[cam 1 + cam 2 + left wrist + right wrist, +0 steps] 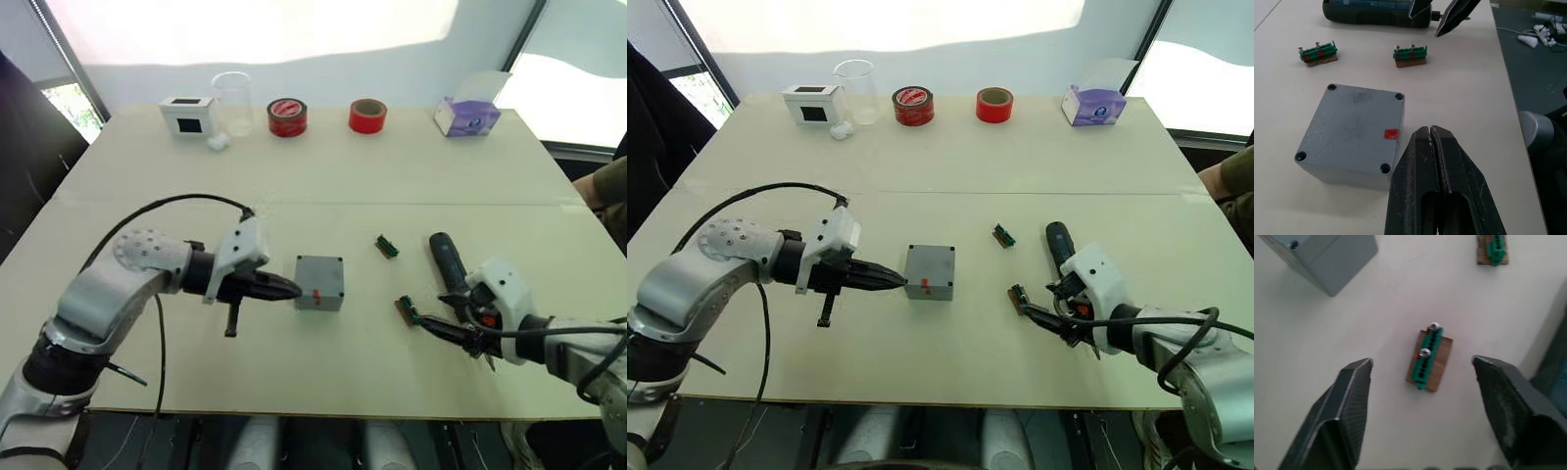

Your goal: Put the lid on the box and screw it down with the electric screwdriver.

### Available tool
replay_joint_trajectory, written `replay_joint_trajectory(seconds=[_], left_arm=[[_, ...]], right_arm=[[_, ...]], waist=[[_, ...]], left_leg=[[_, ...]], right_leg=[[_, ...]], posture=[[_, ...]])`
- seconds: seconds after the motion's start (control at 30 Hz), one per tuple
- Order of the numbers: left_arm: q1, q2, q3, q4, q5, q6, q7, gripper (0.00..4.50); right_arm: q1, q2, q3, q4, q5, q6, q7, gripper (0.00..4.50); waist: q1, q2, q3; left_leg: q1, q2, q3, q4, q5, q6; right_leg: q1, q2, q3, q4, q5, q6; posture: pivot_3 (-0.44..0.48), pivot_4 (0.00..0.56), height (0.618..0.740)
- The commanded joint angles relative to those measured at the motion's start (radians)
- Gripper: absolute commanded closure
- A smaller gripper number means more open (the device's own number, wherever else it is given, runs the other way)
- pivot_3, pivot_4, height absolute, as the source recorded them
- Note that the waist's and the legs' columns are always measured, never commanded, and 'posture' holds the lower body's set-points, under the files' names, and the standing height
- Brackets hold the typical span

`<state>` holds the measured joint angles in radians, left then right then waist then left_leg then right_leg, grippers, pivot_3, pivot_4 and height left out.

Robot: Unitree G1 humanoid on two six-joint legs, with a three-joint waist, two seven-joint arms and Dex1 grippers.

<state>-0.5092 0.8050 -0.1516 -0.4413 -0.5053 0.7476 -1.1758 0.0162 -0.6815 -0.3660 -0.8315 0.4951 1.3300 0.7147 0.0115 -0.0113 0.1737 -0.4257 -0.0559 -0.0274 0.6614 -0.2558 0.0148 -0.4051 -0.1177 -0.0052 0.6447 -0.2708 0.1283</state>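
Observation:
The grey box (319, 282) stands mid-table with a small red mark on its near edge. The lid (1354, 125) lies flat on top of it, a hole at each corner. My left gripper (292, 289) is shut with nothing in it, its tips just off the box's left side. The electric screwdriver (448, 259), a black stick, lies on the table to the right. My right gripper (419, 318) is open in front of the screwdriver. A small green terminal block (1430, 357) lies on the table between its fingers.
A second green terminal block (386, 246) lies between box and screwdriver. Along the far edge stand a white box with a black window (187, 115), a clear beaker (232, 101), two red tape rolls (287, 117), and a purple tissue box (467, 116). A person's arm (602, 191) rests at the right.

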Motion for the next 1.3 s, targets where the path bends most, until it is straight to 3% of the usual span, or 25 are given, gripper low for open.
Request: replay_joint_trajectory(seconds=[0.03,0.13,0.23,0.43,0.9,1.07,1.3], left_arm=[[0.001,0.015,-0.010,-0.032,0.003,-0.025,-0.003,4.50],[0.017,0.025,-0.022,-0.030,0.019,-0.039,0.002,4.50],[0.020,0.025,-0.024,-0.030,0.020,-0.043,0.009,4.50],[0.026,0.025,-0.021,-0.036,0.013,-0.039,0.023,4.50],[0.038,0.018,-0.019,-0.028,0.016,-0.056,0.045,4.50],[0.043,0.020,-0.025,-0.028,0.022,-0.065,0.049,4.50],[0.045,0.022,-0.024,-0.023,0.029,-0.073,0.054,4.50]], right_arm=[[0.025,0.016,0.020,-0.028,-0.011,-0.056,-0.062,0.03],[0.017,0.029,0.067,-0.004,-0.030,-0.093,-0.119,0.03],[0.000,0.029,0.088,0.024,-0.037,-0.110,-0.152,0.70],[0.007,0.025,0.100,0.035,-0.019,-0.130,-0.174,2.92],[0.031,0.011,0.136,0.040,-0.015,-0.165,-0.202,2.92],[0.034,0.005,0.149,0.048,-0.019,-0.178,-0.208,4.39],[0.032,-0.011,0.166,0.072,-0.028,-0.207,-0.220,4.39]], waist=[[0.002,0.000,0.000],[0.000,0.000,0.000],[0.000,0.000,0.000],[0.001,0.000,0.000],[0.000,0.000,0.000],[0.000,0.000,0.000],[0.001,0.000,0.000]], left_leg=[[0.000,0.000,0.000,0.000,0.000,0.000],[0.000,-0.001,0.000,0.001,0.000,0.000],[0.000,-0.001,0.000,0.001,0.000,0.000],[0.000,-0.001,0.000,0.000,0.000,0.000],[0.000,-0.001,0.000,0.001,0.000,0.000],[0.000,-0.001,0.000,0.001,0.000,0.000],[0.000,-0.001,0.000,0.001,0.000,0.000]], right_leg=[[0.000,0.000,0.000,0.000,0.000,0.000],[0.000,0.000,0.000,0.000,0.000,0.000],[0.000,0.000,0.000,0.000,0.000,0.000],[0.000,0.000,0.000,0.000,0.000,0.000],[0.000,0.000,0.000,0.000,0.000,0.000],[0.000,0.000,0.000,0.000,0.000,0.000],[0.000,0.001,0.000,0.000,0.000,0.000]], posture=[[0.000,0.150,0.740],[0.000,0.150,0.740],[0.000,0.150,0.740],[0.000,0.150,0.740],[0.000,0.150,0.740],[0.000,0.150,0.740],[0.000,0.150,0.740]])
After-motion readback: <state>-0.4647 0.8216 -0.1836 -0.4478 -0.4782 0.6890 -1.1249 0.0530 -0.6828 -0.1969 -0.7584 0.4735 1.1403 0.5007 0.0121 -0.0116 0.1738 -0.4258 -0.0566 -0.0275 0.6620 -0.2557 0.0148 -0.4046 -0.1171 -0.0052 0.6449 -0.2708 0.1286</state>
